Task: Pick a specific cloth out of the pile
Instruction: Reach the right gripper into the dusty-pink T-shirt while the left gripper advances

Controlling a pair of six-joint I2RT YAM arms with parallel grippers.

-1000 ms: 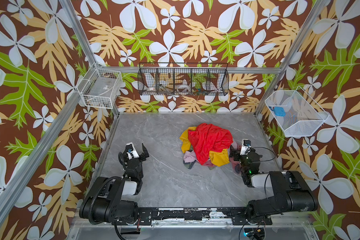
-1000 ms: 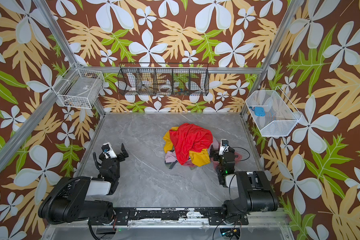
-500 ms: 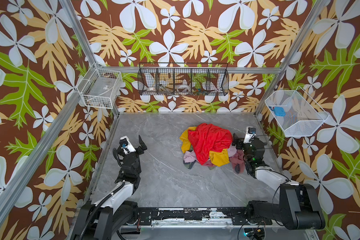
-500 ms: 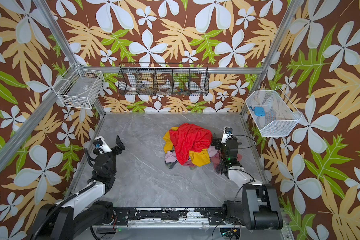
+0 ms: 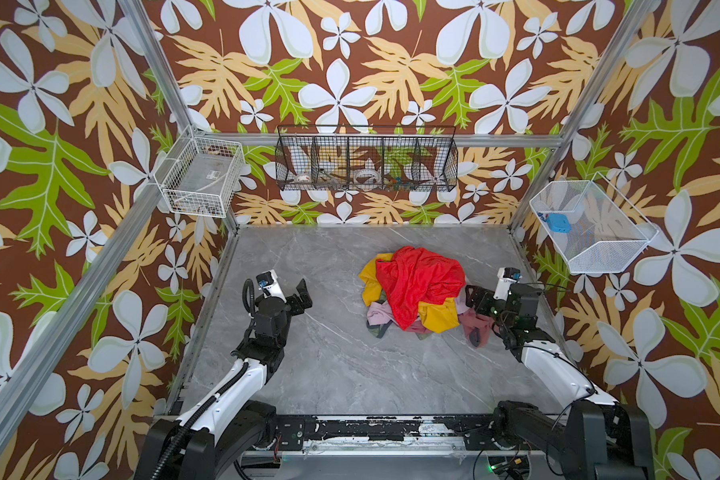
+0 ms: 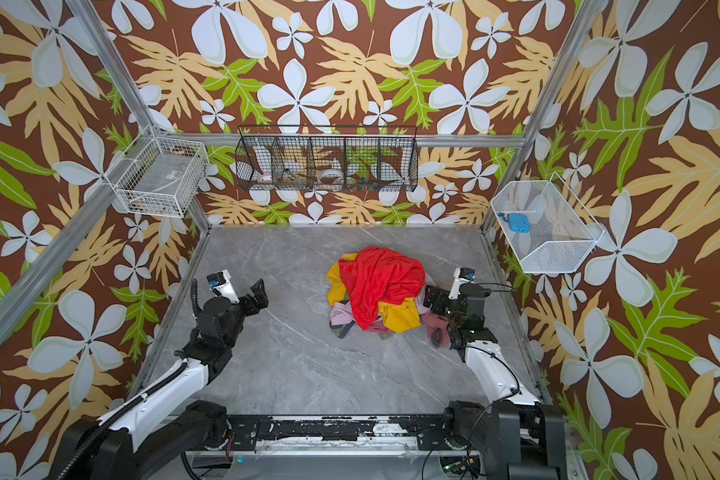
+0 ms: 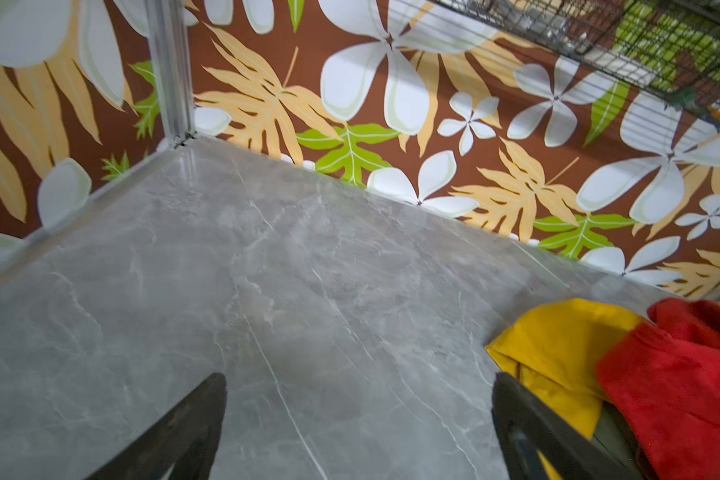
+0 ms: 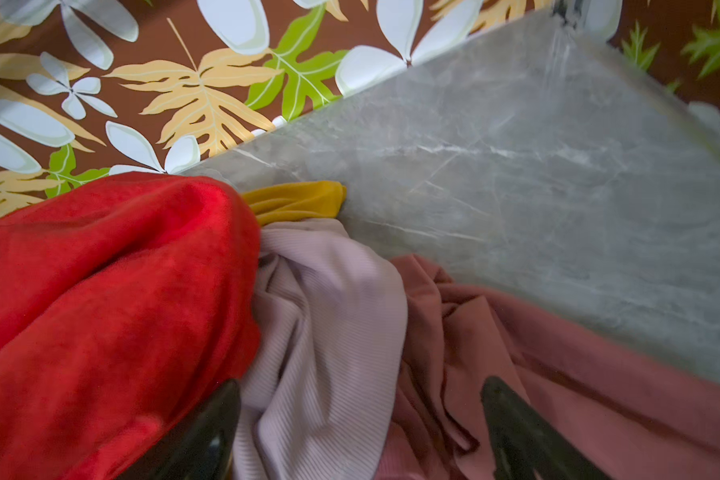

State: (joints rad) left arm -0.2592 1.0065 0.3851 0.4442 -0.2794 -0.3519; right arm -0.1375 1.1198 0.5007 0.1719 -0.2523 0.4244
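Observation:
The pile (image 5: 412,291) (image 6: 375,291) is a heap with a bright red cloth on top, mustard yellow under it and pale lilac at the edges. The cloth (image 5: 472,324) (image 6: 433,322), dusty rose-pink with dark trim, sticks out at the pile's right side; its print is hidden. My right gripper (image 5: 474,301) (image 8: 360,415) is open at that right edge. Lilac ribbed fabric (image 8: 325,332) and folds of the rose cloth (image 8: 558,365) lie between its fingers (image 8: 516,432). My left gripper (image 5: 300,296) (image 7: 358,415) stands open over bare table, left of the pile.
A black wire basket (image 5: 366,160) hangs on the back wall. A white wire basket (image 5: 202,176) hangs at the left, and a white mesh basket (image 5: 591,226) holding a blue object (image 5: 555,222) at the right. Grey marble table (image 5: 329,353) spreads around the pile.
Both arms have stretched forward from their folded pose. The right gripper has reached the pile's right edge and its jaws have narrowed slightly. The left gripper has moved forward and up.

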